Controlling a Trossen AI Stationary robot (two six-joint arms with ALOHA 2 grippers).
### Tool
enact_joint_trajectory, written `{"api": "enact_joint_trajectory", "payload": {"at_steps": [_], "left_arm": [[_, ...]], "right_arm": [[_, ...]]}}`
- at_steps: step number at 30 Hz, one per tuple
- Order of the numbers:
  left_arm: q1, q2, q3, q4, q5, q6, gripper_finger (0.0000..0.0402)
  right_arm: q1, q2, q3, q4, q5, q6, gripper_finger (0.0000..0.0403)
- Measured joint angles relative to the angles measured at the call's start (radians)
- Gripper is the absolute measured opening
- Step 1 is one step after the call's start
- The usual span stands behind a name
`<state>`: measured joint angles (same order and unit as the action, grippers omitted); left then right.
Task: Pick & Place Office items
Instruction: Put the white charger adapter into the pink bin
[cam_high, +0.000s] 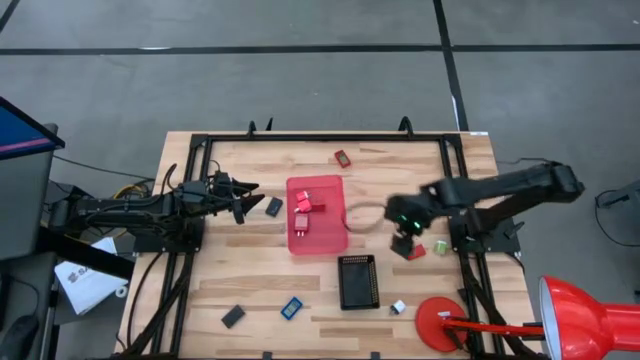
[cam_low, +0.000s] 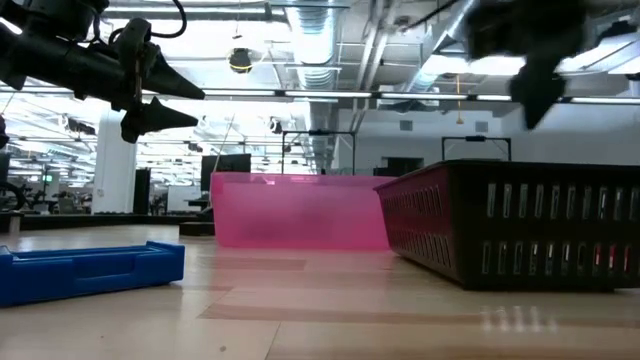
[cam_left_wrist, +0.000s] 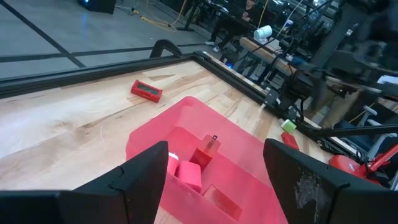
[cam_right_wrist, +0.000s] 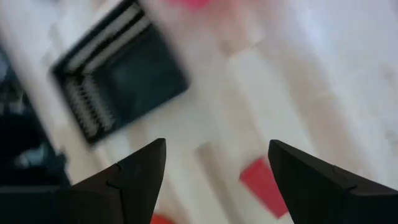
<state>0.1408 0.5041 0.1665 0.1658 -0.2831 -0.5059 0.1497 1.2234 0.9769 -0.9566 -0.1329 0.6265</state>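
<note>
From above: left gripper (cam_high: 240, 203) open, empty, just beside pink tray (cam_high: 335, 240), black piece (cam_high: 274, 207) between. Right gripper (cam_high: 404, 244) open over red piece (cam_high: 417, 251), green piece (cam_high: 441, 246) near; black tray (cam_high: 358, 281) close by. Blue piece (cam_high: 291, 308), second black piece (cam_high: 233, 316) on free wood toward table's near edge; framed red piece (cam_high: 342, 158) by far rail. At table level: blue piece (cam_low: 90, 270) close up, trays touching. Left wrist: red blocks (cam_left_wrist: 189, 171) inside pink tray, ahead of spread fingers (cam_left_wrist: 149, 177). Right wrist: red piece (cam_right_wrist: 261, 185) just past wide fingers (cam_right_wrist: 142, 177).
</note>
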Motion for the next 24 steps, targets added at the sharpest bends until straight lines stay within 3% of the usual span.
{"api": "enact_joint_trajectory", "payload": {"at_steps": [6,12,24], "left_arm": [[0.0,0.0,0.0,0.0,0.0,0.0,0.026],[0.0,0.0,0.0,0.0,0.0,0.0,0.026],[0.0,0.0,0.0,0.0,0.0,0.0,0.026]], "right_arm": [[0.281,-0.083,-0.073,0.109,0.06,0.042,0.0276],[0.505,-0.027,-0.104,0.122,0.231,-0.157,0.0276],[0.59,0.21,-0.107,0.378,0.163,-0.191,0.0276]]}}
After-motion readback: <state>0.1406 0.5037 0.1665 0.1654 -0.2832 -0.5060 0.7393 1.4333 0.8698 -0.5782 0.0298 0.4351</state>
